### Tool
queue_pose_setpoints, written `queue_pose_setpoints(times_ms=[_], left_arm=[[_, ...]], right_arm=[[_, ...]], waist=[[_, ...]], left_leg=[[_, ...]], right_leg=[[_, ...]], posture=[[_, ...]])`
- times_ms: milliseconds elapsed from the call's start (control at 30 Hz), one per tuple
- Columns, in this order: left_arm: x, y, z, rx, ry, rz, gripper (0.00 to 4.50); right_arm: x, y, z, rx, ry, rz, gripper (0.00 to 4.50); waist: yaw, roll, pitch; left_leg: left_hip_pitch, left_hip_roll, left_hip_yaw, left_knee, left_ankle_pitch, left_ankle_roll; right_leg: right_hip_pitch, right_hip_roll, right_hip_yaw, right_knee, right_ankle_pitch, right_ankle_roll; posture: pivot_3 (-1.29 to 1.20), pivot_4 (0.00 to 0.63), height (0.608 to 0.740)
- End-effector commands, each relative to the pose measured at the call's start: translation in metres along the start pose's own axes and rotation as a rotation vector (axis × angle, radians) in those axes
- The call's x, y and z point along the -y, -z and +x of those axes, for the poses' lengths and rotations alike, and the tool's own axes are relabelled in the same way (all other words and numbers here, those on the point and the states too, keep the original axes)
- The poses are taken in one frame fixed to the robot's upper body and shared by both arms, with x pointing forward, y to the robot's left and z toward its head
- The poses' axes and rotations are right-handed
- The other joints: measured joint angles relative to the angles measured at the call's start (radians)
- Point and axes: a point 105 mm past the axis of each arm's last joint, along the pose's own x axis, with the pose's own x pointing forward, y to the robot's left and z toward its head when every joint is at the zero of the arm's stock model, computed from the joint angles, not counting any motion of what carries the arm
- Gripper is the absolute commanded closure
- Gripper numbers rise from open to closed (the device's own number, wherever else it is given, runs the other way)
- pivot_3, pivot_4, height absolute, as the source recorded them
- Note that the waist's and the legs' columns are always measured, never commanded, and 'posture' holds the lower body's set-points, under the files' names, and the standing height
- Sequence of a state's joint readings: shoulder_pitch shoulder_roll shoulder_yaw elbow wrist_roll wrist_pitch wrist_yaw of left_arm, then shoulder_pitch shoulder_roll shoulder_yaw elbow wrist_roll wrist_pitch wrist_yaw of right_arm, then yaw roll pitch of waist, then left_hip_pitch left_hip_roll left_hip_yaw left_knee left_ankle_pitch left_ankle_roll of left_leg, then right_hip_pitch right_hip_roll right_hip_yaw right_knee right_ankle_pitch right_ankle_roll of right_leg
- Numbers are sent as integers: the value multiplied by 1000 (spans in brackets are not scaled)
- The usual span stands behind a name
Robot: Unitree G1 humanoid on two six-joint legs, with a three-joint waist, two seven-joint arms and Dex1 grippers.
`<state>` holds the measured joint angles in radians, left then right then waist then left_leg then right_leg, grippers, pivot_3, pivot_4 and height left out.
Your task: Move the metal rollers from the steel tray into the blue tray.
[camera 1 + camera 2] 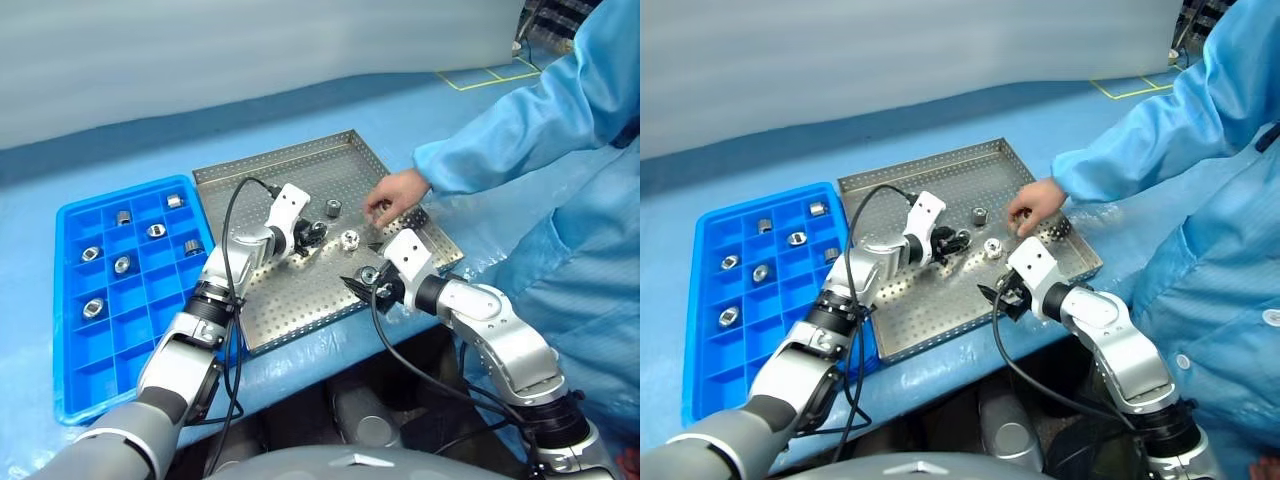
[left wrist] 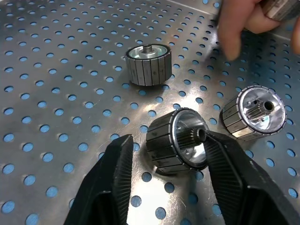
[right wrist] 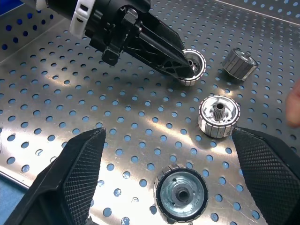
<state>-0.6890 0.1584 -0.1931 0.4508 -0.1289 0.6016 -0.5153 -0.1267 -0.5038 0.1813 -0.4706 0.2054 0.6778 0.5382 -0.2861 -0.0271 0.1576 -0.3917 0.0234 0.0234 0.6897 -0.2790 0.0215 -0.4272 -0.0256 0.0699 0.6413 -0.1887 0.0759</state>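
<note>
The steel tray [image 1: 290, 310] lies in the middle of the blue table. Several metal rollers [image 1: 349, 239] rest on its perforated floor. My left gripper [image 2: 168, 138] is closing about one roller [image 2: 178, 140] that lies on its side on the tray, with one finger against its hollow face and the other at its ribbed side. My right gripper [image 3: 176, 140] hangs open low over the tray's near edge, and a roller [image 3: 182, 194] stands on end between its fingers, untouched. The blue tray [image 1: 75, 370] sits to the left, with several rollers [image 1: 122, 265] in its compartments.
A person in a blue coat stands at the right. Their hand [image 1: 398, 197] reaches over the steel tray's far right part, close to both grippers. A grey wall runs along the back of the table.
</note>
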Motion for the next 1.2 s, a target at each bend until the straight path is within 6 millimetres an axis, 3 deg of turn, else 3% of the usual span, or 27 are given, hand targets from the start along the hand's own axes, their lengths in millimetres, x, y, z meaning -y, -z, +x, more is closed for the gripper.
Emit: queue_pose_setpoints(times_ms=[33,267,467,700,833,967,1100,1200], left_arm=[[-5,13,0,-29,-24,-39,3114],[-16,6,-7,22,-69,-80,3114],[-14,-22,-34,197,-7,-177,3114],[-11,-39,-106,308,-14,-157,3114],[1,-41,-166,334,-69,-63,3114],[2,-27,-204,293,-193,-26,3114],[15,-10,-238,256,-257,-11,3114],[9,19,-264,181,-382,-84,3114]], right_arm=[[2,-9,-2,41,17,-29,0],[2,-11,1,46,12,-38,0],[1,-13,3,53,3,-45,0],[-13,-22,6,109,-87,-36,0],[-23,-34,10,174,-180,-38,0],[-36,-54,12,271,-303,-23,0],[-44,-60,22,288,-378,-41,0],[-49,-62,29,296,-421,-37,0]], waist=[[-4,0,0],[-11,0,0],[-14,1,1],[-10,1,1],[2,1,2],[49,0,3],[113,-2,4],[170,-2,4]], left_leg=[[0,0,0,0,0,0],[0,0,0,0,0,1],[-2,0,0,0,0,1],[-2,2,0,-4,0,0],[-2,4,0,-5,1,0],[-2,4,-1,-5,1,0],[-1,5,-1,-5,1,0],[-1,5,-1,-6,1,-1]], right_leg=[[0,0,0,0,0,0],[0,0,1,0,0,1],[-2,0,1,0,0,1],[-5,0,2,0,0,0],[-5,0,2,1,0,-1],[-5,0,0,1,-1,-1],[-4,0,-1,1,-2,-4],[-5,0,-2,1,-4,-12]], posture=[[-331,150,740],[-315,150,740],[-307,150,740],[-268,150,740],[-181,150,740],[-58,150,740],[32,150,740],[94,150,740]])
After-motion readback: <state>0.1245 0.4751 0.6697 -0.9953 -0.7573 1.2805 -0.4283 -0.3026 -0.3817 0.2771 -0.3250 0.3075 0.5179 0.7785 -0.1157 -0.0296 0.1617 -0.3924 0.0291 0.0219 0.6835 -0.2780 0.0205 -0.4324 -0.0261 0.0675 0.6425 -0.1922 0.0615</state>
